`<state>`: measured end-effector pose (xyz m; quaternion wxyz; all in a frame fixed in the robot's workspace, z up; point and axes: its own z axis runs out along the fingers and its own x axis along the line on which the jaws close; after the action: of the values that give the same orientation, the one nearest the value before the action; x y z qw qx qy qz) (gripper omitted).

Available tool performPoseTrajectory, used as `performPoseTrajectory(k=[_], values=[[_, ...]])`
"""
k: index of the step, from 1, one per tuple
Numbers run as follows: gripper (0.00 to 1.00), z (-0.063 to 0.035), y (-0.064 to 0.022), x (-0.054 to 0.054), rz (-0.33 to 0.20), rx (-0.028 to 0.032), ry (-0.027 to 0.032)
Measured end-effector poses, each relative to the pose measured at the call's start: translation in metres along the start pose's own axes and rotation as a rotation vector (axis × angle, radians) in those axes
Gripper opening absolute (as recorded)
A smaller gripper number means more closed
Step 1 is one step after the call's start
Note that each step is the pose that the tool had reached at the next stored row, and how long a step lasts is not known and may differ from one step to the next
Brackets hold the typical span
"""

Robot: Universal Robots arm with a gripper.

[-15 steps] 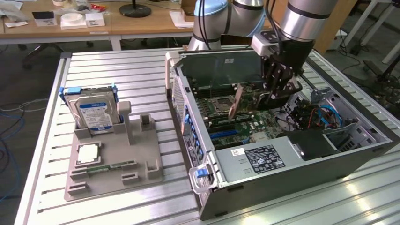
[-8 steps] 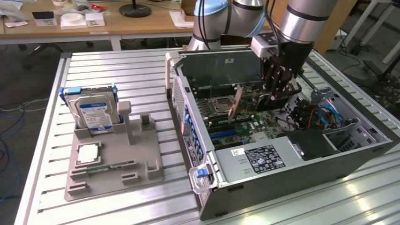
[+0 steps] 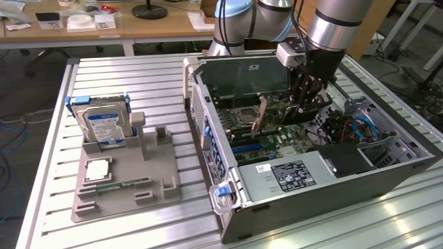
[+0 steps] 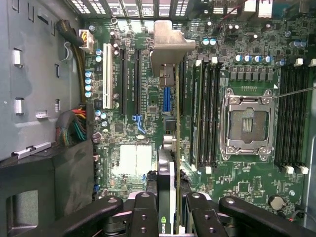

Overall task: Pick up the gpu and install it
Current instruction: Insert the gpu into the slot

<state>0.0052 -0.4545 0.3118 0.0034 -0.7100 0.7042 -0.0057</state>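
The gpu [image 4: 170, 148] appears edge-on in the wrist view, a thin card with its silver end bracket [image 4: 168, 44] at the far end, standing over the motherboard between the white and black expansion slots [image 4: 107, 81] and the memory slots [image 4: 207, 113]. My gripper [image 4: 168, 200] is shut on the card's near end, a finger [image 4: 143, 212] on each side. In the exterior view the gripper [image 3: 299, 110] reaches down into the open computer case [image 3: 207, 129], and the gpu [image 3: 260, 119] shows as a thin slanted strip beside the CPU socket [image 3: 245, 112]. Whether the card touches a slot is not visible.
A grey holder [image 3: 124, 181] on the exterior view's left carries a hard drive [image 3: 104, 122], a CPU [image 3: 97, 170] and a memory stick [image 3: 114, 184]. Inside the case are the power supply [image 3: 291, 175], a black shroud [image 4: 44, 182] and cable bundles [image 3: 346, 129].
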Motion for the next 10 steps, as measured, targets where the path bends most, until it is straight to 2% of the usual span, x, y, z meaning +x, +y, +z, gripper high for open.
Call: performPoseTrajectory(k=[10], values=[[0.27,0.0002,0.0029,0.0,0.0,0.0002,-0.0003]])
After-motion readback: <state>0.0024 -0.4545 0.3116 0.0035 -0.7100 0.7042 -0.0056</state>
